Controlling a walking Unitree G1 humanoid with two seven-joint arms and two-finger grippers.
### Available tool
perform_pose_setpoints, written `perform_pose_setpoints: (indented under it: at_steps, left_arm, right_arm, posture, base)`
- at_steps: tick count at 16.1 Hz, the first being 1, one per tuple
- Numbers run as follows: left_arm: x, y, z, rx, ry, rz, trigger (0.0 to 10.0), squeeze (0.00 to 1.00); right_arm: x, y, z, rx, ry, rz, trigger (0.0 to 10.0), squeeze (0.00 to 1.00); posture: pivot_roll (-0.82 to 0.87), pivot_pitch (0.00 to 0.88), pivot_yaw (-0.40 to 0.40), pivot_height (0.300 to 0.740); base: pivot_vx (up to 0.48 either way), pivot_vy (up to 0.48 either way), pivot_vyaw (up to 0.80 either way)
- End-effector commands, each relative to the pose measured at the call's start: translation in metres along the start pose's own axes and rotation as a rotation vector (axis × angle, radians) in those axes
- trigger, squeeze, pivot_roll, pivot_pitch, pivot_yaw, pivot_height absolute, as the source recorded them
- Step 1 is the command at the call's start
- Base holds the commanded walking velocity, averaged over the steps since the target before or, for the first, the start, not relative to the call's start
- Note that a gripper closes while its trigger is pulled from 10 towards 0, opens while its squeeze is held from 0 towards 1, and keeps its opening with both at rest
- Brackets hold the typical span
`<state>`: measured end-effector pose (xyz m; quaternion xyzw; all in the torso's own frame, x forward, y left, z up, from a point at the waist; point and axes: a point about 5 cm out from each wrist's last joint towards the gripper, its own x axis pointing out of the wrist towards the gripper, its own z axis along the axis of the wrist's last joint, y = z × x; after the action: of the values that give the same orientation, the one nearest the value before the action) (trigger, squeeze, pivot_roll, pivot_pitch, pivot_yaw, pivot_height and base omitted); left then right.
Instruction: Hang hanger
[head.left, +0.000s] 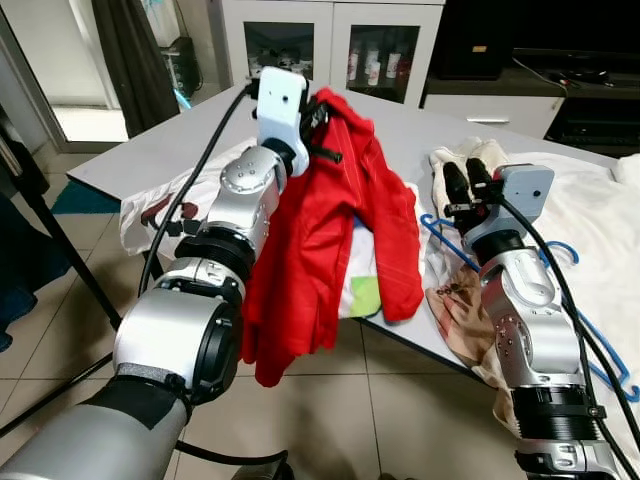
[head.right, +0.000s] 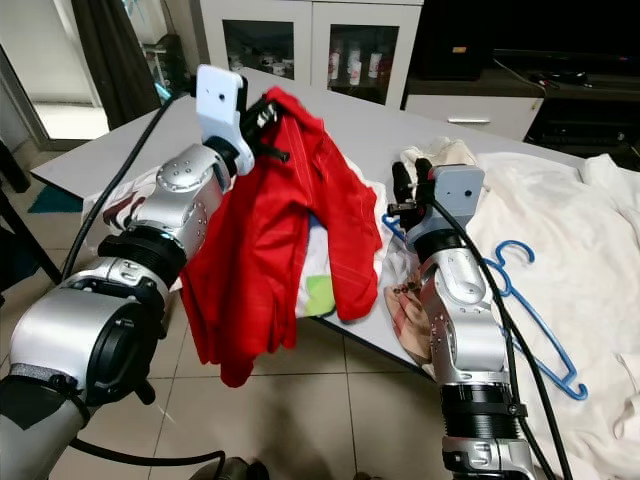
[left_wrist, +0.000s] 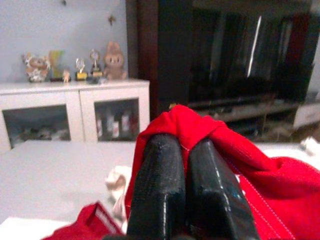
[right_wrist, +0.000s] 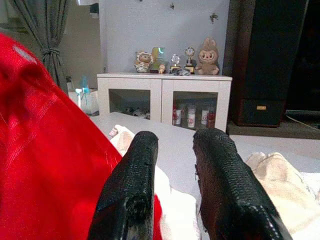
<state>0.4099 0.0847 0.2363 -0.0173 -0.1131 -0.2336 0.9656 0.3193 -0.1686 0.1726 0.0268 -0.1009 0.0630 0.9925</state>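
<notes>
A grey counter (head.left: 190, 140) stands on a tiled floor (head.left: 60, 330), one corner pointing left. Its far part is bare. On the right side lies a spread white sheet (head.left: 590, 230), with a blue hanger (head.right: 535, 320) lying on it near the right arm. A cream cloth (head.right: 445, 155) is bunched near the middle. At the near edge lie a white patterned cloth (head.left: 145, 215) and a white piece with a green patch (head.left: 362, 295).
</notes>
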Motion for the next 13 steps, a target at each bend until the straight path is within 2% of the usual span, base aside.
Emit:
perform_pose_setpoints:
  at_steps: [1,2,3,6,7,8,10,11,13]
  left_arm:
    - [0.008,0.005,0.035,0.001,-0.142,0.007,10.0,0.00]
    - [0.010,0.011,0.048,-0.006,-0.187,0.043,10.0,0.00]
    - [0.011,0.016,0.051,0.007,-0.174,0.088,10.0,0.00]
    - [0.011,0.025,0.051,-0.004,-0.144,0.161,10.0,0.00]
    - [0.008,0.035,0.047,-0.024,-0.116,0.253,10.0,0.00]
    - [0.008,0.035,0.047,-0.024,-0.116,0.253,10.0,0.00]
    - [0.002,0.039,0.024,-0.010,-0.006,0.351,10.0,0.00]
    - [0.000,0.038,0.018,-0.007,0.022,0.355,10.0,0.00]
    - [-0.005,0.031,-0.008,-0.022,0.140,0.350,10.0,0.00]
  right_arm:
    - [0.000,-0.001,0.003,-0.006,-0.006,-0.005,10.0,0.00]
    - [0.001,0.000,0.004,-0.005,-0.007,-0.002,10.0,0.00]
    - [0.001,0.001,0.004,-0.004,-0.009,-0.001,10.0,0.00]
    - [0.000,0.001,0.005,-0.003,-0.013,-0.006,10.0,0.00]
    - [-0.002,-0.001,0.005,-0.004,-0.014,-0.016,10.0,0.00]
    - [-0.002,-0.001,0.005,-0.004,-0.014,-0.016,10.0,0.00]
    - [-0.003,-0.001,0.005,-0.004,-0.013,-0.021,10.0,0.00]
    - [-0.004,0.000,0.005,-0.004,-0.013,-0.021,10.0,0.00]
    - [-0.004,0.001,0.005,-0.002,-0.013,-0.017,10.0,0.00]
  posture:
    - [0.03,0.000,0.032,0.740]
    - [0.03,0.000,0.034,0.740]
    - [0.02,0.000,0.039,0.740]
    - [0.01,0.000,0.048,0.740]
    - [0.00,0.000,0.057,0.740]
    - [0.00,0.000,0.057,0.740]
    - [-0.02,0.000,0.064,0.740]
    - [-0.02,0.000,0.065,0.740]
    - [-0.02,0.000,0.066,0.740]
  base:
    - [0.000,0.000,0.00]
    - [0.000,0.000,0.00]
    - [0.000,0.000,0.00]
    - [0.000,0.000,0.00]
    - [0.000,0.000,0.00]
    - [0.000,0.000,0.00]
    - [0.000,0.000,0.00]
    - [0.000,0.000,0.00]
    - [0.000,0.000,0.00]
